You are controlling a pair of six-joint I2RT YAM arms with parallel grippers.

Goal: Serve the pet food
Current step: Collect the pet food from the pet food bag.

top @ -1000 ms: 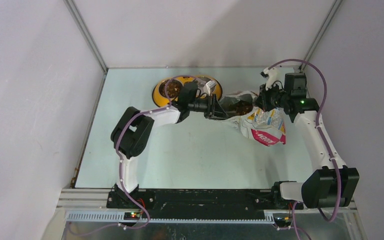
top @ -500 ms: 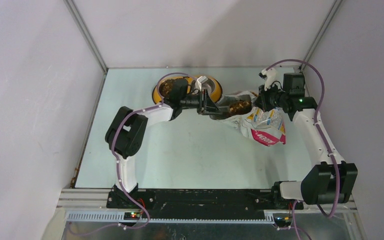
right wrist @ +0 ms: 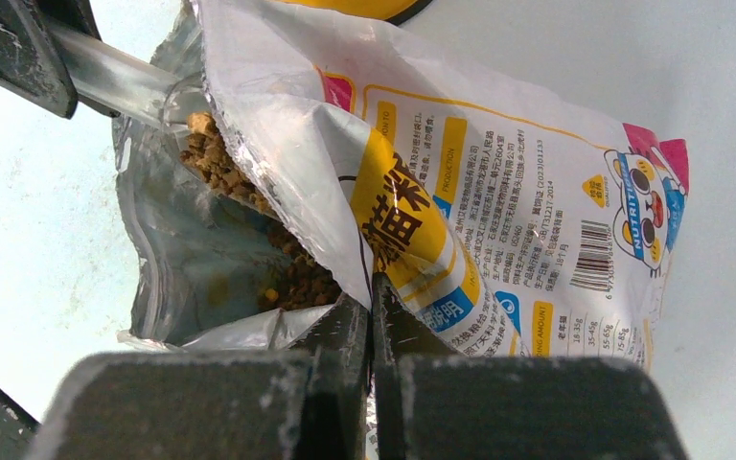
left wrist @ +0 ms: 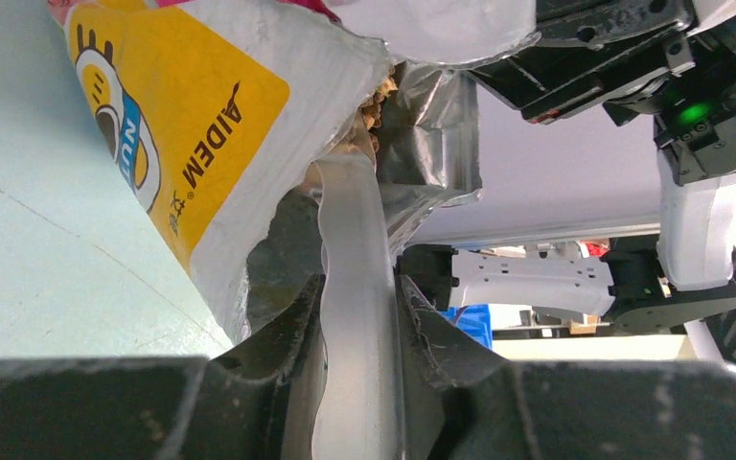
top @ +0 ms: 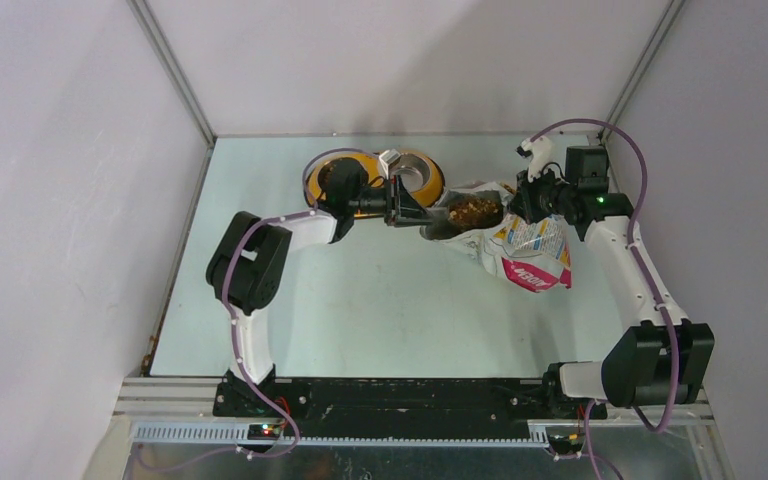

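The bag [top: 530, 250] lies on its side near the right edge of the surface [top: 380, 310], toward the far right corner. Its mouth faces left, and its pink base points at the near edge. The kibble [top: 473, 210] sits heaped in that open mouth. In the right wrist view it is a brown pile [right wrist: 220, 163] against the silver lining.

The right arm [top: 640, 270] runs up along the right edge. Its jaws are pressed together on the bag's upper lip, pinching the foil [right wrist: 412, 240] and holding the mouth agape.

The left arm [top: 290, 232] reaches across from the left. Its jaws pinch the flat clear handle of the scoop [left wrist: 353, 249], whose far end goes into the bag's mouth beside the kibble [left wrist: 376, 101].

The yellow bowl [top: 310, 187] stands against the far edge, just behind the left wrist. Part of it is covered by the arm, and brown shows in its left cup.

The bag's mouth and the bowl are near each other. Walls close in the left, far and right edges, and the right arm works tight to its wall. From the bag and bowl back to the near edge, the surface lies open between the two arms.
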